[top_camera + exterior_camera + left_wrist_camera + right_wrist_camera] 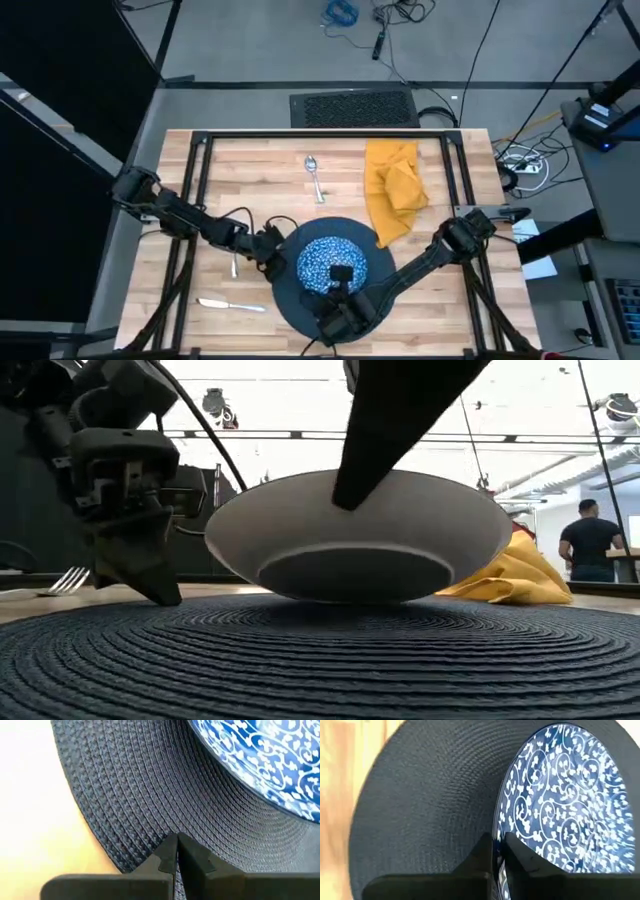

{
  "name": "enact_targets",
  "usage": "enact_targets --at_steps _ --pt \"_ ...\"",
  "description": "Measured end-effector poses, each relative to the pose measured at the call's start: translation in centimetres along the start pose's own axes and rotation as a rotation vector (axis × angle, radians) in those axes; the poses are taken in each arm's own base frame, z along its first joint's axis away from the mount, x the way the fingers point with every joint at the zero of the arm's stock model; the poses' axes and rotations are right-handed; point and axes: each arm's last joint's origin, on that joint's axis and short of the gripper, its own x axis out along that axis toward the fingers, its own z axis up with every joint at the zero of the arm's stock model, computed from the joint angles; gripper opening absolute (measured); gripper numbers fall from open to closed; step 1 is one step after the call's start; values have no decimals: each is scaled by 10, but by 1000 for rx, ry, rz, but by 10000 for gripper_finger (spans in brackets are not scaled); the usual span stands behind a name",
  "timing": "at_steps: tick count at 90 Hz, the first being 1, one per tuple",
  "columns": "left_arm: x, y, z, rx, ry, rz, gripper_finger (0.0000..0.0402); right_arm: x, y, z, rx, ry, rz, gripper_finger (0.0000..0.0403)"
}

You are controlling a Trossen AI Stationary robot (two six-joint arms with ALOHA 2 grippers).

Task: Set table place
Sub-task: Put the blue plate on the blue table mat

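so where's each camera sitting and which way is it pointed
high: above, straight down on the table, both arms.
low: at mat height, level past the bowl; an arm drops in from above.
left wrist: over the round mat edge, own fingers together on it.
right wrist: along the bowl rim, own fingers on it.
All four share bowl and mat.

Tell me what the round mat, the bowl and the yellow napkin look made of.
Round mat: dark woven fibre, matte; concentric braided ridges show. Bowl: probably glazed ceramic, with a smooth blue-and-white scroll pattern and pale underside. Napkin: soft cloth, crumpled into folds.
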Motion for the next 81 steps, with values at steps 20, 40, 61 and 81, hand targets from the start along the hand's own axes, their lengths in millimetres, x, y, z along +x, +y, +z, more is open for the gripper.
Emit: enact_targets --at_steps 20,40,61,81 --pt "0 3 4 -12 -33 25 0 -5 26 -10 39 13 145 5" --pt "0 4 7 -20 -56 33 0 -8 32 -7 40 -67 161 4" --pt "0 4 7 -15 -61 36 0 -5 24 -2 8 -87 104 2" --pt "-4 0 11 28 -110 20 0 -11 -16 -27 -21 102 -340 1"
